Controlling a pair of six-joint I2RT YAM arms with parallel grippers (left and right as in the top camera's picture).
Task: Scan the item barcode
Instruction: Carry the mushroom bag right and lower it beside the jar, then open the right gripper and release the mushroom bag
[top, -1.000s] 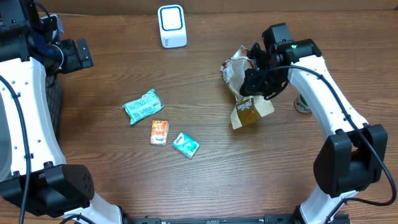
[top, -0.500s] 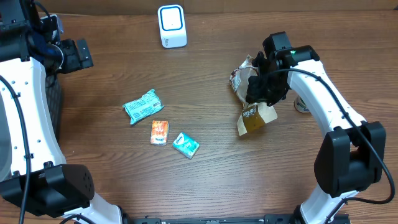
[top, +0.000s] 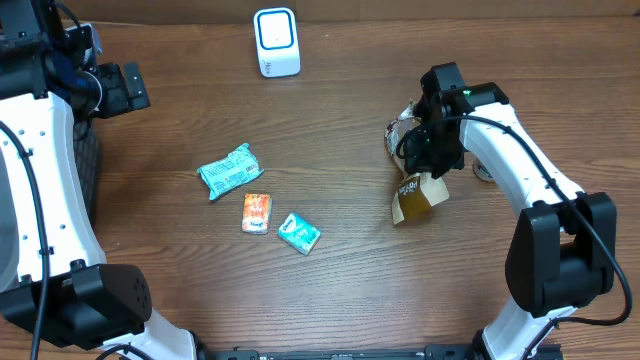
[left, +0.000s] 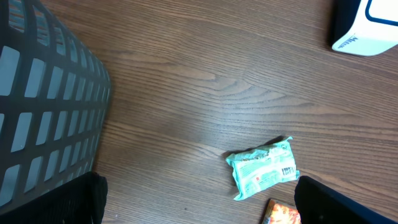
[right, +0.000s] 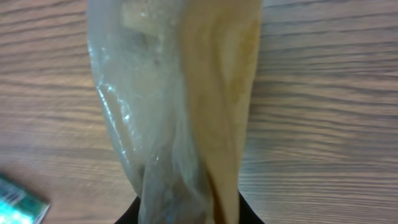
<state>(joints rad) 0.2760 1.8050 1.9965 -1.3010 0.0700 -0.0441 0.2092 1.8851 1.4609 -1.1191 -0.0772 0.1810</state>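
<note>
Pinching the crumpled top of the brown snack bag (top: 418, 193), the right gripper (top: 428, 150) holds it well to the right of the white scanner (top: 276, 42) and nearer the robot's side of the table (top: 350, 300). The bag hangs below the closed-in jaws with its printed lower end tilted, and it cannot be told whether that end touches the wood. From the right wrist camera the bag fills the middle of the view as clear film and tan paper twisted together, with wood grain behind it. Far to the left of the scanner, the left gripper (top: 128, 88) has its jaws spread wide and grips nothing; its dark fingers (left: 81, 199) show at the bottom corners of the left wrist view, beside a dark mesh basket (left: 43, 99). Below and slightly left of the scanner lies a teal packet (top: 230, 170), with an orange packet (top: 257, 212) and a small teal box (top: 298, 233) just beyond it, all well apart from the bag.
</note>
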